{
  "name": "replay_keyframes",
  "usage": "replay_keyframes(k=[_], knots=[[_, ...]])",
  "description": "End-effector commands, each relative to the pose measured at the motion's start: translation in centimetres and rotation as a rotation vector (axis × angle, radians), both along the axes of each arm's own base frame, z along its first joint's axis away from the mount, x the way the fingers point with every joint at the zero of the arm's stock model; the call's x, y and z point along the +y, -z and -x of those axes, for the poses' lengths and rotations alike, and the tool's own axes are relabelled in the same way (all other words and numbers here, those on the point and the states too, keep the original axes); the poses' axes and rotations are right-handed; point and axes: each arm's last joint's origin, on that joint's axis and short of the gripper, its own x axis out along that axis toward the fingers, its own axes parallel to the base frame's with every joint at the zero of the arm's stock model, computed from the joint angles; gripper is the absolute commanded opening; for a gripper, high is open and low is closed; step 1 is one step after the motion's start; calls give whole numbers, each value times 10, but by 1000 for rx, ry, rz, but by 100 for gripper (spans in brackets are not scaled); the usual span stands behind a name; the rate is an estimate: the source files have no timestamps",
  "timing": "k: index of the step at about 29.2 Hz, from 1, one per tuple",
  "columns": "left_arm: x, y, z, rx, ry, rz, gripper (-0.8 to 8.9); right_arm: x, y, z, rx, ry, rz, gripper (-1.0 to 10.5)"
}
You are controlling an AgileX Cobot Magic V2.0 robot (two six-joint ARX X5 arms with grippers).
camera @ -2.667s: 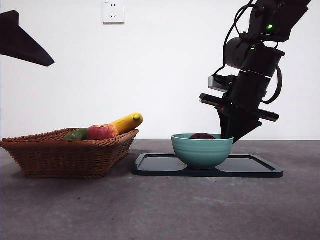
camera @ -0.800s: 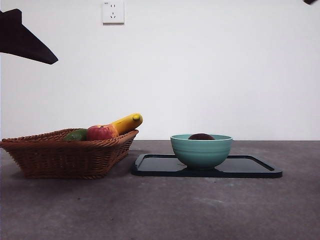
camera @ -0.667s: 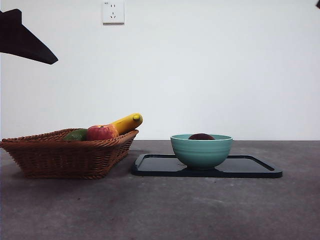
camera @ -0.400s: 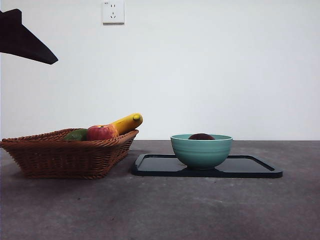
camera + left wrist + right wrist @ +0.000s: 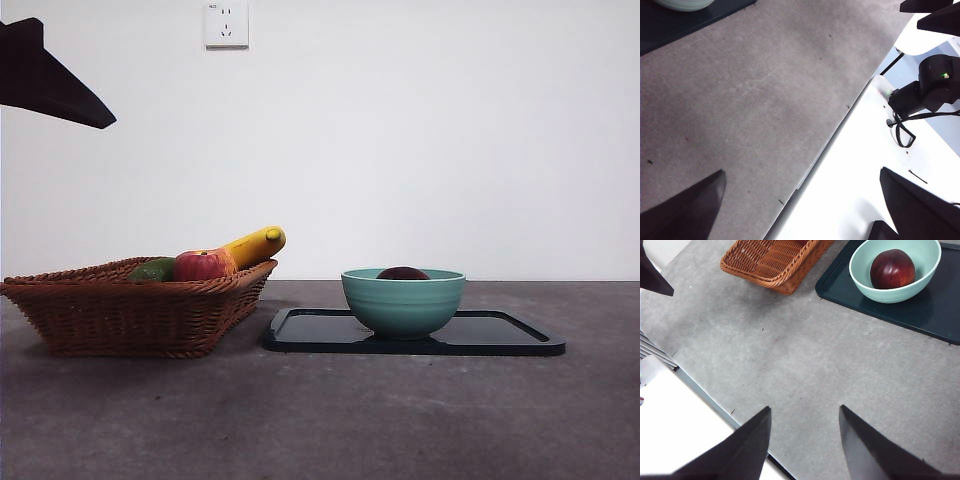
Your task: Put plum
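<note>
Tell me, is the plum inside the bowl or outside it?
Inside. The plum lies in the green bowl on the dark tray; neither gripper touches it.

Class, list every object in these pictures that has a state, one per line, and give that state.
plum: lying in the bowl, free of both grippers
bowl: upright on the tray
tray: flat on the table
basket: holding an apple, a banana, a green fruit
left gripper: open, empty
right gripper: open, empty
</note>
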Motion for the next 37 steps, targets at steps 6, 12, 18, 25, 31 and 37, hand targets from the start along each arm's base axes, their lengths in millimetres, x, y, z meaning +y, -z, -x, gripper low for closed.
replay_keyframes(k=[6, 12, 18, 25, 31, 37], knots=[[-3, -6, -4, -18, -20, 42, 491, 1, -2, 0, -11, -9, -7, 217], [-10, -24, -13, -109, -70, 96, 491, 1, -2, 0, -8, -8, -9, 217], [-25, -49, -34, -187, -118, 73, 491, 1, -2, 0, -8, -10, -10, 217], [-62, -67, -82, -245, -136, 5, 491, 1, -2, 0, -8, -11, -11, 217], [-111, -52, -151, -241, -143, -35, 491, 1, -2, 0, -6, -17, -15, 217], [-150, -14, -196, -281, -168, -81, 490, 1, -2, 0, -7, -16, -15, 217]])
